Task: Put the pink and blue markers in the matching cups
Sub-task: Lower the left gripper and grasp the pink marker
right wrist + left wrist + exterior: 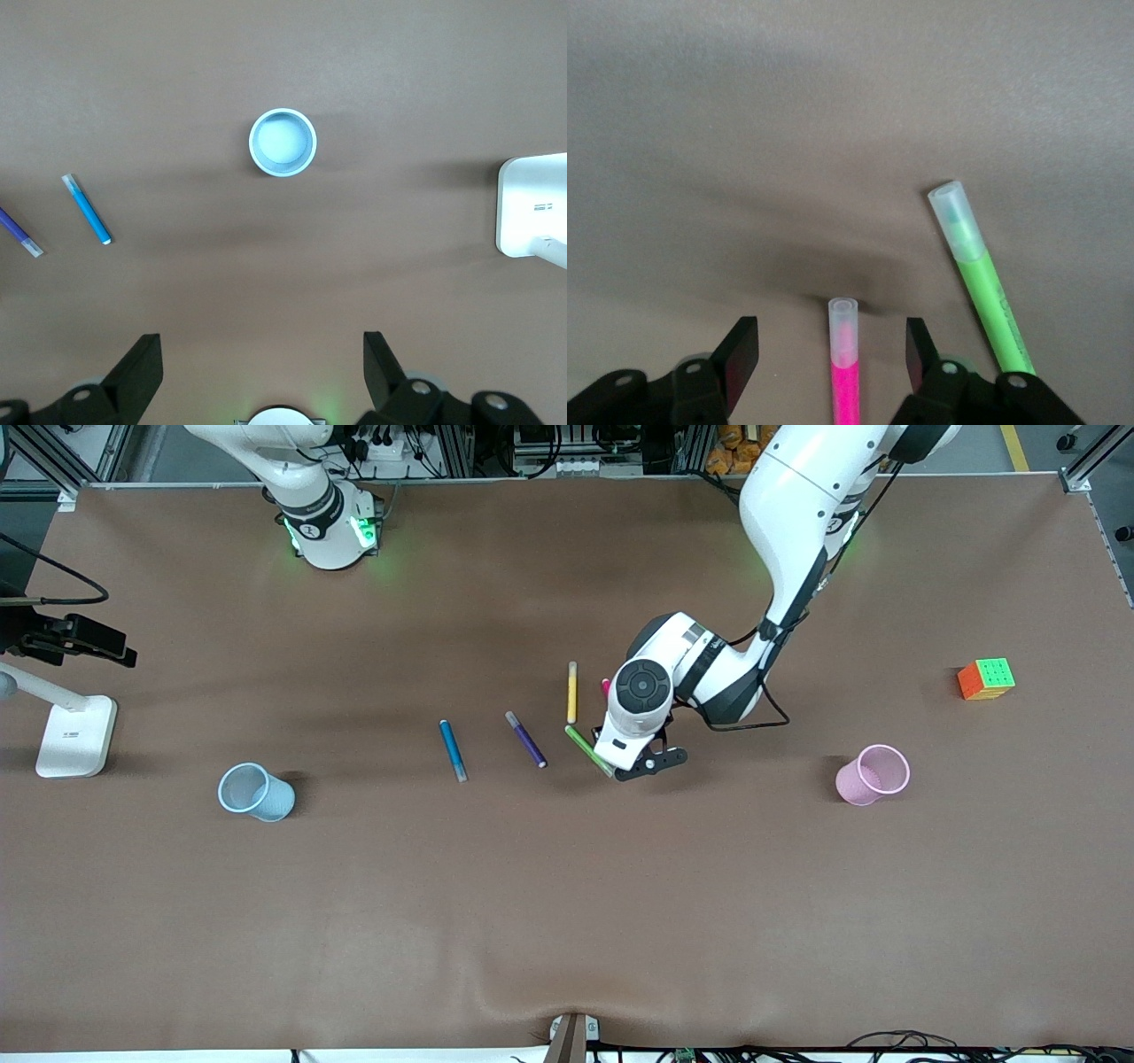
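Note:
The pink marker [845, 381] lies flat on the brown table, its pale cap between the fingers of my left gripper [833, 341]. The jaws are open, with a gap on each side of the marker. In the front view the left arm's hand [640, 695] covers most of the pink marker [606, 685]. The blue marker [453, 750] [88, 211] lies toward the right arm's end. The light blue cup [257, 792] [283, 142] lies farther that way, and the pink cup [873, 774] toward the left arm's end. My right gripper [264, 354] waits open, high over the table near the blue cup.
A green pen [588, 750] [983, 283] lies right beside the left gripper. Between it and the blue marker lie a yellow pen [572, 692] and a purple pen [526, 739] [18, 232]. A colour cube [986, 678] sits near the pink cup. A white lamp base [75, 735] [532, 217] stands past the blue cup.

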Robot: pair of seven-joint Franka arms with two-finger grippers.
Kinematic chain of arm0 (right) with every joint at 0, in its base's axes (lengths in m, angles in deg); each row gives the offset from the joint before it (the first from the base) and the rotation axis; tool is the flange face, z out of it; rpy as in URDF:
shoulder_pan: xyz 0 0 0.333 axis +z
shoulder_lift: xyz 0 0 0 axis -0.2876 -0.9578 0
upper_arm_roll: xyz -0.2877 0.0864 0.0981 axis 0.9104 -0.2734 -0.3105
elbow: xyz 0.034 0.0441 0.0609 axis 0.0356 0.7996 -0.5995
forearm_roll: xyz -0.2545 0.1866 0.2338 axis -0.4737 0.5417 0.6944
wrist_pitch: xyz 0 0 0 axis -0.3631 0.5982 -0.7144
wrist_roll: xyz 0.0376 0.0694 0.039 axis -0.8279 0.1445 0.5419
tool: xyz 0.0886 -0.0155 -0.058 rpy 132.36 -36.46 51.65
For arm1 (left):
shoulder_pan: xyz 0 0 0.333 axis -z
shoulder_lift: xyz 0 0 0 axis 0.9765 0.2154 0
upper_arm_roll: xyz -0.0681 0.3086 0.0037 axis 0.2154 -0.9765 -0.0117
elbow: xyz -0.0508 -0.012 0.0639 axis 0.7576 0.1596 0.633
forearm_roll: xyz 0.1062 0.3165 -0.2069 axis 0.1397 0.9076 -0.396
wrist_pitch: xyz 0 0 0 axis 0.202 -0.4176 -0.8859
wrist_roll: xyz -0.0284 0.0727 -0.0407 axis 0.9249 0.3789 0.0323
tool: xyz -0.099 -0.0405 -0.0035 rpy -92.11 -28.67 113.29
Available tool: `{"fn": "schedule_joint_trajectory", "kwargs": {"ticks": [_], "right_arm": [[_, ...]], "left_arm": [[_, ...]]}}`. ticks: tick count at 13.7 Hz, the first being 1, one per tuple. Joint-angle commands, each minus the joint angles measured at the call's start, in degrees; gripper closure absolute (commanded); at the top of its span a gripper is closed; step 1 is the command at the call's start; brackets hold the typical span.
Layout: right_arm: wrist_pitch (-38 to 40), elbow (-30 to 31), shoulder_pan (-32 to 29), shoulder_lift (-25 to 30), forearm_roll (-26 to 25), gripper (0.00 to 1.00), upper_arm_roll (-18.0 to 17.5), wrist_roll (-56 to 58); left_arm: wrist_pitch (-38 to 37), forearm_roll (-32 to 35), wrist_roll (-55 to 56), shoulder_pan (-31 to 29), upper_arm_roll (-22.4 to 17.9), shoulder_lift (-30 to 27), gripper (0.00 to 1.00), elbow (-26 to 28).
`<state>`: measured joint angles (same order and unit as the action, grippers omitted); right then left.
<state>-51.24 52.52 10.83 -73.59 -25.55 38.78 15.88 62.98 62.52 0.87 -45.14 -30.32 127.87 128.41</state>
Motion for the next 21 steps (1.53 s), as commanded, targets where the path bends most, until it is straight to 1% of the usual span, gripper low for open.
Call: {"fn": "schedule_joint_trajectory", "kwargs": {"ticks": [1, 3, 7, 8, 10, 11, 12, 14, 15, 18, 21], "right_arm": [[-0.20, 0.14, -1.15, 0.18, 0.55, 0.00, -0.82, 0.32], [-0.12, 0.14, -1.24, 0.27, 0.55, 0.00, -0.82, 0.41], [-0.20, -0.04, -1.06, 0.18, 0.55, 0.00, -0.82, 0.41], [-0.20, -0.04, -1.15, 0.18, 0.55, 0.00, -0.82, 0.41], [-0.20, -0.04, -1.06, 0.18, 0.55, 0.00, -0.82, 0.41], [-0.20, -0.04, -1.06, 0.18, 0.55, 0.00, -0.82, 0.41], [-0.20, -0.04, -1.06, 0.18, 0.55, 0.00, -0.82, 0.41], [-0.20, -0.04, -1.15, 0.18, 0.46, 0.00, -0.82, 0.41], [-0.20, -0.04, -1.15, 0.18, 0.46, 0.00, -0.82, 0.41], [-0.20, -0.04, -1.06, 0.18, 0.46, 0.00, -0.82, 0.41], [-0.38, 0.05, -1.06, 0.18, 0.46, 0.00, -0.82, 0.41]], "left_arm": [[0.82, -0.22, 1.67, 0.80, -0.42, 0.48, 0.26, 0.33], [2.21, -0.22, 1.84, 1.24, -0.42, 1.09, 0.35, 0.42], [4.85, -0.31, 2.98, 1.51, -0.42, 1.10, 0.43, 2.00], [5.03, -0.31, 3.33, 1.59, -0.42, 1.18, 0.44, 2.00], [5.04, -0.31, 3.42, 1.86, -0.42, 1.18, 0.59, 2.26], [5.04, -0.31, 3.42, 1.86, -0.42, 1.10, 0.63, 2.44], [5.04, -0.31, 3.42, 1.86, -0.42, 1.18, 0.74, 2.53], [5.04, -0.31, 3.51, 1.77, -0.42, 1.10, 0.86, 2.53], [4.95, -0.40, 3.51, 1.51, -0.34, 1.01, 0.99, 2.44], [4.33, -0.49, 3.16, 0.54, -0.42, 0.05, 1.00, 1.83], [0.65, -0.40, 2.55, -0.25, -1.03, -2.32, 1.00, 1.04]]}}
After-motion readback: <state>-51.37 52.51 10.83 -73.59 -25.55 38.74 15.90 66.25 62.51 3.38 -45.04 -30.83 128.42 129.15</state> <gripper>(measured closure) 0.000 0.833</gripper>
